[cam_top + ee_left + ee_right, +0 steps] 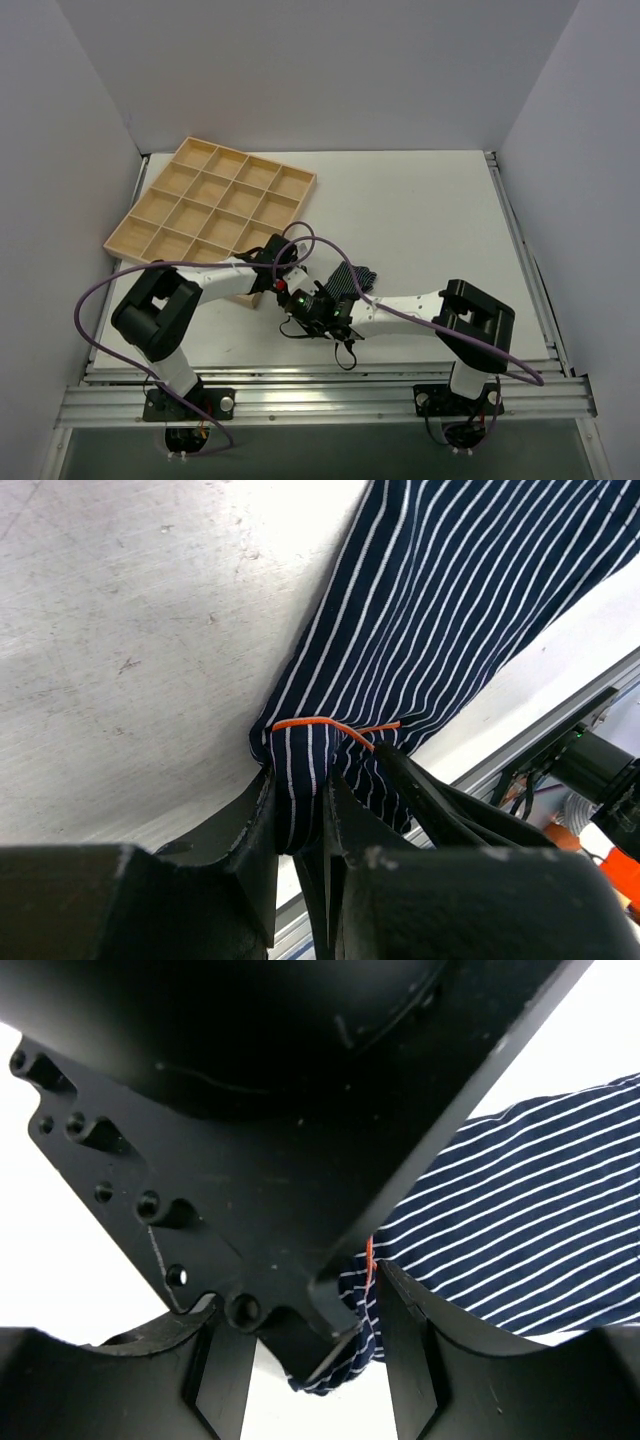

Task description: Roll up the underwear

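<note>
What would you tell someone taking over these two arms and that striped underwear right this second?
Left gripper: shut on a corner of the underwear, right at its orange-stitched edge.
Right gripper: jaws open around that same corner, close against the left gripper, not clamping.
Underwear: over the table between the two arms, just beside the near corner of the wooden compartment tray. The cloth stretches out flat from the pinched corner.
Done: one corner is grasped.
Left: all of the rolling; no roll shows in the cloth yet.
</note>
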Controlling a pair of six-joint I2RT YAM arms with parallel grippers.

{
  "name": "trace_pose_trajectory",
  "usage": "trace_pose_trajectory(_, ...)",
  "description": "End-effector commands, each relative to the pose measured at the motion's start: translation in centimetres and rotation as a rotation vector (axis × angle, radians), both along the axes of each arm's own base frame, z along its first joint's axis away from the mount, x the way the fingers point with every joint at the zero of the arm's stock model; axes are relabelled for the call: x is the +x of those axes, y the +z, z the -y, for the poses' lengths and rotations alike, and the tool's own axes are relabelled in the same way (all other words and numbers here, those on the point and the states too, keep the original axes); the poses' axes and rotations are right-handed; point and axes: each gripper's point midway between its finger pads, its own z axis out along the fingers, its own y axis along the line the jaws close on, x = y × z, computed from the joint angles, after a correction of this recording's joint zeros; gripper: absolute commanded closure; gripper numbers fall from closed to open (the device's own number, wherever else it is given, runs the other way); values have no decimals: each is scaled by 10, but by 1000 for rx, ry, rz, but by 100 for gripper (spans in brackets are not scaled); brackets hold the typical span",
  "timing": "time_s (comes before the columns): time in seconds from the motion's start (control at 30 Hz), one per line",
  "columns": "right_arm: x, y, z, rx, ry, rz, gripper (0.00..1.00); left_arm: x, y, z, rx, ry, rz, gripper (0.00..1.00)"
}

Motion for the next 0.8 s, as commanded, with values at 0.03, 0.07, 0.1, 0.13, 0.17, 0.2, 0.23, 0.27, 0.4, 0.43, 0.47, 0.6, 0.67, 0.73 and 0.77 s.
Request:
trace_pose_trajectory(0.03, -4, -10, 7, -66, 6, -22, 55, -19, -20, -19, 108, 12, -97, 98)
trace_pose_trajectory(0.07, -5, -10, 7, -60, 8, -27, 54, -18, -21, -19, 110, 14, -104, 98)
trace_pose_trajectory(0.1, -8, -9, 6, -46, 15, -33, 53, -19, -22, -20, 115, 14, -110, 98)
trace_pose_trajectory(0.13, -9, -8, 6, -40, 13, -36, 53, -19, -22, -20, 115, 15, -113, 98)
trace_pose_trajectory(0.17, -10, -7, 7, -35, 8, -37, 52, -19, -23, -21, 118, 18, -121, 98)
trace_pose_trajectory(0.2, -12, -8, 8, -32, 10, -46, 52, -19, -23, -20, 117, 18, -120, 98)
trace_pose_trajectory(0.23, -14, -7, 7, -25, 18, -49, 52, -20, -24, -22, 121, 20, -124, 98)
trace_pose_trajectory(0.27, -15, -6, 7, -25, 20, -47, 52, -20, -25, -23, 124, 21, -129, 98)
trace_pose_trajectory(0.4, -16, -5, 6, -22, 17, -46, 51, -19, -27, -27, 129, 21, -142, 98)
trace_pose_trajectory(0.43, -15, -8, 6, -38, 18, -47, 50, -19, -27, -28, 128, 26, -147, 98)
trace_pose_trajectory(0.47, -14, -9, 6, -51, 15, -46, 50, -19, -27, -29, 124, 27, -150, 98)
trace_pose_trajectory(0.6, -6, -22, 16, -132, -42, -37, 52, -17, -24, -32, 148, 16, -145, 98)
trace_pose_trajectory(0.67, -3, -24, 17, -130, -48, -46, 61, -18, -23, -33, 146, 17, -146, 98)
trace_pose_trajectory(0.73, -2, -25, 14, -111, -37, -59, 72, -17, -20, -33, 140, 25, -144, 94)
trace_pose_trajectory(0.77, -4, -28, 14, -95, -32, -82, 83, -17, -18, -34, 137, 33, -140, 90)
